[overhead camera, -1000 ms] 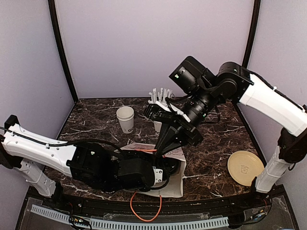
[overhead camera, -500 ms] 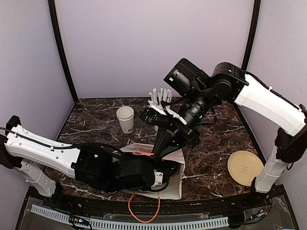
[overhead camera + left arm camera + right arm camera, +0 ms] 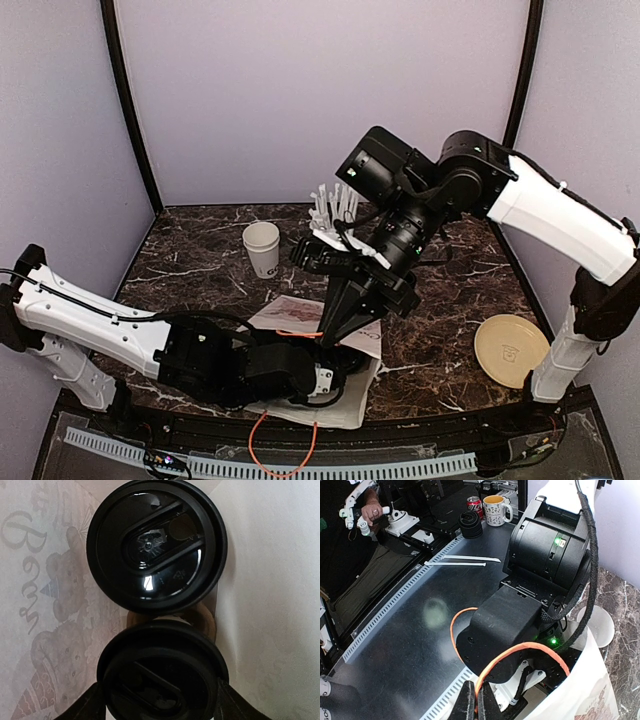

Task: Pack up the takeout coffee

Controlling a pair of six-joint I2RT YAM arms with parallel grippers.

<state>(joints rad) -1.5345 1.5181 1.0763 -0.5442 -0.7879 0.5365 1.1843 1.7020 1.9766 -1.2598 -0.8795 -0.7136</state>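
In the left wrist view I look down into a white paper bag (image 3: pixel 270 580). Two takeout coffee cups with black lids stand inside it. The far cup's lid (image 3: pixel 156 540) fills the top of the view. The near cup (image 3: pixel 162 675) sits between my left gripper's (image 3: pixel 160 702) fingers, which press its two sides. In the top view that gripper is hidden inside the bag (image 3: pixel 335 408). My right gripper (image 3: pixel 475 702) is shut on the bag's orange handle (image 3: pixel 520 652) and holds it up above the bag mouth (image 3: pixel 328 335).
A lidless white cup (image 3: pixel 262 248) stands on the marble table at the back left. A white cup with straws (image 3: pixel 335 205) is behind the right arm. A beige disc (image 3: pixel 511 349) lies at the right. The bag's other orange handle (image 3: pixel 280 455) hangs over the near edge.
The bag has shifted left and toward the near edge. My right gripper has moved slightly toward the near edge, still holding the orange handle.
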